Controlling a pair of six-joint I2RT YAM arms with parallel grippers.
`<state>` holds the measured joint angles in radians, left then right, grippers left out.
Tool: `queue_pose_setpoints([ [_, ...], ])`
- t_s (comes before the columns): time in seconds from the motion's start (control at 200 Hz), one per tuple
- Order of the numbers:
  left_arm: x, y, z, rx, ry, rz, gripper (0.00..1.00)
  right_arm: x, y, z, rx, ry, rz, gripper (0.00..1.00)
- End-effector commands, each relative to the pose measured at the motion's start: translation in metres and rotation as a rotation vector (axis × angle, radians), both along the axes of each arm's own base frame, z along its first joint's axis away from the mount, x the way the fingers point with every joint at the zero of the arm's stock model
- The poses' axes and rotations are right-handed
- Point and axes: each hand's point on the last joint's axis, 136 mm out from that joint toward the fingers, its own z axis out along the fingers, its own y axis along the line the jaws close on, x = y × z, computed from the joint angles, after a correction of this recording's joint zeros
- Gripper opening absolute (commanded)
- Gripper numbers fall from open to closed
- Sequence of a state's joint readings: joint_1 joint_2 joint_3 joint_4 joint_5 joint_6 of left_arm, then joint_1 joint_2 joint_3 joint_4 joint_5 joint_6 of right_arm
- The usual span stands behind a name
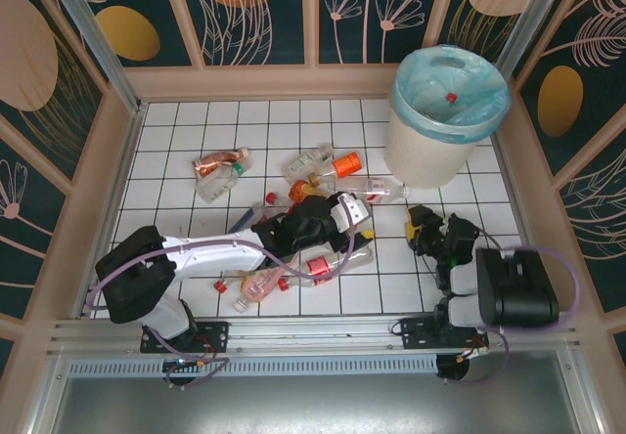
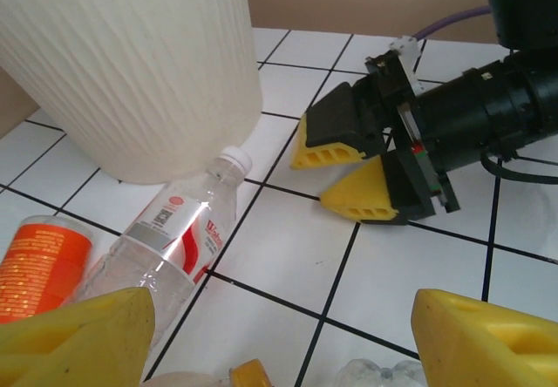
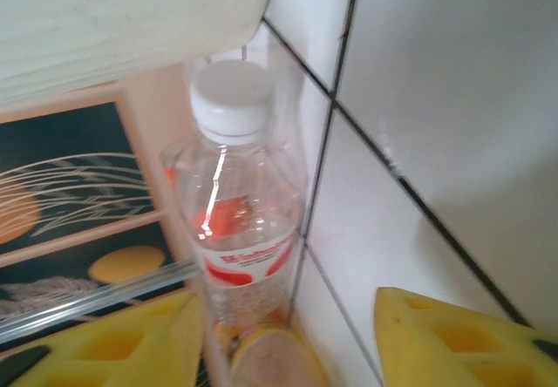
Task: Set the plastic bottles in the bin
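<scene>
Both pairs of jaws stand wide apart and hold nothing. The left gripper (image 2: 288,348) hangs well above the tiled table (image 1: 196,121), aimed at a clear bottle (image 2: 179,239) with a red label and a white cap. That bottle lies on its side with its cap end at the foot of the bin (image 1: 425,155) (touching or just beside it, I cannot tell). The right gripper (image 1: 423,227) sits low near the same bottle, facing it from the other side. An orange-labelled bottle (image 2: 39,269) lies just beside the clear one, and more plastic bottles (image 1: 262,284) are scattered around the left arm.

I judge the step in hand to be a reach for the next bottle, with most of the job left. The next move calls for the right gripper to go forward until its fingers straddle the bottle. It should then close gently enough that the slick plastic does not squirt out. It should keep apart from the left gripper and the bin wall.
</scene>
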<state>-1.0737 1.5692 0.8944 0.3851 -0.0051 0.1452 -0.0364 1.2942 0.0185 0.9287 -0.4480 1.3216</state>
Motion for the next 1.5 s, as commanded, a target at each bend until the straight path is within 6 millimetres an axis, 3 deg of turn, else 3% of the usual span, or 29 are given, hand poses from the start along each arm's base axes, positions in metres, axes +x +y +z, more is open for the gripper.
queue_pose_setpoints([
  [0.0, 0.001, 0.0, 0.019, -0.033, -0.022, 0.013, 0.78, -0.007, -0.023, -0.021, -0.234, 0.132, -0.057, 0.64],
  [0.08, 0.0, -0.001, 0.02, -0.035, -0.022, 0.011, 0.78, -0.002, -0.029, -0.01, -0.259, 0.112, -0.071, 0.66],
  [0.17, 0.001, -0.001, 0.021, -0.043, -0.018, 0.011, 0.78, 0.007, -0.022, -0.006, -0.247, 0.099, -0.026, 0.65],
  [0.385, 0.0, 0.001, 0.025, -0.049, -0.019, 0.017, 0.78, 0.032, -0.01, -0.007, -0.182, 0.068, 0.02, 0.61],
  [0.681, 0.0, 0.008, 0.024, -0.034, -0.029, 0.034, 0.78, 0.056, -0.012, -0.009, -0.172, 0.043, -0.006, 0.6],
  [1.491, 0.003, 0.002, 0.016, -0.019, -0.016, 0.029, 0.78, 0.078, -0.004, -0.023, -0.094, 0.008, -0.02, 0.56],
])
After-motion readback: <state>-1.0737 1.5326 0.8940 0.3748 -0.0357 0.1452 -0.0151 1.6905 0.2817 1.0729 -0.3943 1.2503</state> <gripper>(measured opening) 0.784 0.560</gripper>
